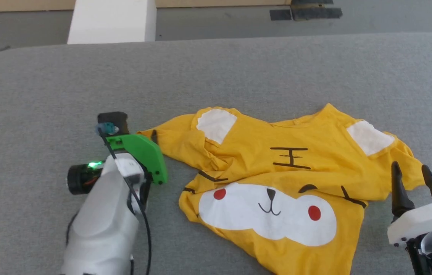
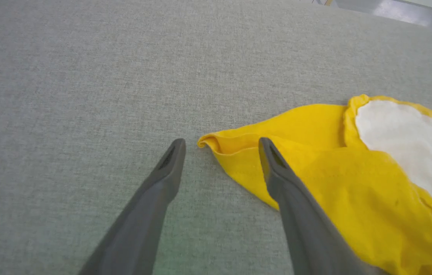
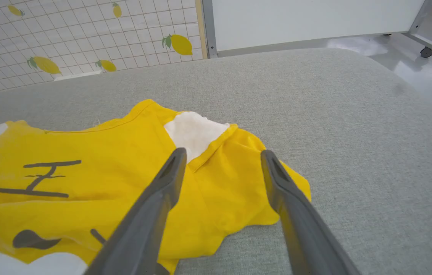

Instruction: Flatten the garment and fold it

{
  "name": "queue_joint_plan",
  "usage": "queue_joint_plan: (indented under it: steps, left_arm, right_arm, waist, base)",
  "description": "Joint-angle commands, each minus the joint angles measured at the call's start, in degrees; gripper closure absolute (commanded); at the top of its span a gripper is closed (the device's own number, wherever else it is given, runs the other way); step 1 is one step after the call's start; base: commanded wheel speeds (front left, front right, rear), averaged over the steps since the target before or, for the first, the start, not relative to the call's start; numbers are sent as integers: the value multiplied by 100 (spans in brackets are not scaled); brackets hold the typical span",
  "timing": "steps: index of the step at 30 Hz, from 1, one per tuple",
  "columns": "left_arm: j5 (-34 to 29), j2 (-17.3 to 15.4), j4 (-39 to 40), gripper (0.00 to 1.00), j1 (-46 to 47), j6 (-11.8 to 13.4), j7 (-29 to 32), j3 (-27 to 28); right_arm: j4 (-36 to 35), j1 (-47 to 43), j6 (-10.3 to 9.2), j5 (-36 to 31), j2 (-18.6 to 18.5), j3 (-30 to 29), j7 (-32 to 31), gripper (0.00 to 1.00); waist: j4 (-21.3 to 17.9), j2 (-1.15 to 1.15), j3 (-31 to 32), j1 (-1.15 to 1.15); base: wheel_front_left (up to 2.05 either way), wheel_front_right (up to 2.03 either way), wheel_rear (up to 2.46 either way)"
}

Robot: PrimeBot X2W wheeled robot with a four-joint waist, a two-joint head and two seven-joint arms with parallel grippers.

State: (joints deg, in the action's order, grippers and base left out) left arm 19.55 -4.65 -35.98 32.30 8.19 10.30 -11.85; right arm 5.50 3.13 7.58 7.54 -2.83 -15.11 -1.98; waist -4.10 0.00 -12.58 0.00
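A mustard-yellow T-shirt (image 1: 277, 179) printed with a cartoon face is pictured lying print side up, and wrinkled, on a grey fabric-covered table (image 1: 239, 76).

The left gripper (image 2: 221, 142) is shown with its jaws spread wide and nothing clamped. A rolled sleeve tip (image 2: 235, 152) is seen between the two fingertips, while the rest of the shirt is spread away past the finger on the right of the left wrist view. Whether cloth is touched by those fingers cannot be told. A white ear patch (image 2: 399, 141) is seen ahead of these jaws and off to their right.

The right gripper (image 1: 410, 166) is likewise parted, with nothing gripped. The other sleeve (image 3: 231, 191) is seen between and beneath its fingers. A second ear patch (image 3: 195, 133) is placed just ahead of the tip of the finger on the left of the right wrist view. The black stripe mark (image 3: 38, 178) is set well to the left of these jaws.

In the head view, the white muzzle (image 1: 261, 217) is framed between the two grippers, nearer the camera than either pair of fingertips. A lemon-patterned wall (image 3: 67, 34) is seen beyond the table.
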Motion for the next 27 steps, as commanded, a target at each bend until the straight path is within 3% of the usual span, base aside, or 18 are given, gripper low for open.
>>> queue_joint_plan:
  steps: [1, 4, 10, 11, 12, 13, 22, 27]
  left_arm:
    - [-5, -78, -114, 0, 168, 45, 147, 18]
    - [88, -128, -331, 0, 298, 33, 467, 55]
    - [392, -93, -556, 0, 371, -358, 1313, -49]
    - [410, -97, -547, 56, 368, -420, 1391, -82]
    - [431, -98, -525, 82, 364, -479, 1421, -102]
    - [447, -103, -493, 100, 355, -542, 1429, -125]
    - [556, -280, 35, 100, -57, -624, 635, 57]
    - [607, -409, 404, 100, -471, -685, 527, 73]
  right_arm:
    - [-71, -35, -9, 56, -5, 63, 36, 0]
    - [-154, 1, -9, 102, -5, 160, 14, 0]
    - [-251, 18, -9, 155, -5, 219, -41, 0]
    - [-269, 15, -9, 154, -5, 225, -49, 0]
    - [-281, 16, -9, 155, -5, 230, -57, 0]
    - [-292, 20, -9, 151, -5, 235, -75, 0]
    - [-345, 434, -9, -317, -5, 248, -215, 0]
    - [15, 987, -9, -817, -5, 102, -684, 0]
  waist:
    - [-126, 0, -122, 0]
    - [-204, 0, -200, 0]
    - [-247, 0, -294, 0]
    - [-247, 0, -300, 0]
    - [-245, 0, -301, 0]
    - [-240, 0, -301, 0]
    - [-99, 0, -217, 0]
    - [75, 0, -182, 0]
  base:
    - [0, 0, 0]
    - [0, 0, 0]
    - [0, 0, 0]
    - [0, 0, 0]
    - [0, 0, 0]
    - [0, 0, 0]
    - [0, 0, 0]
    - [0, 0, 0]
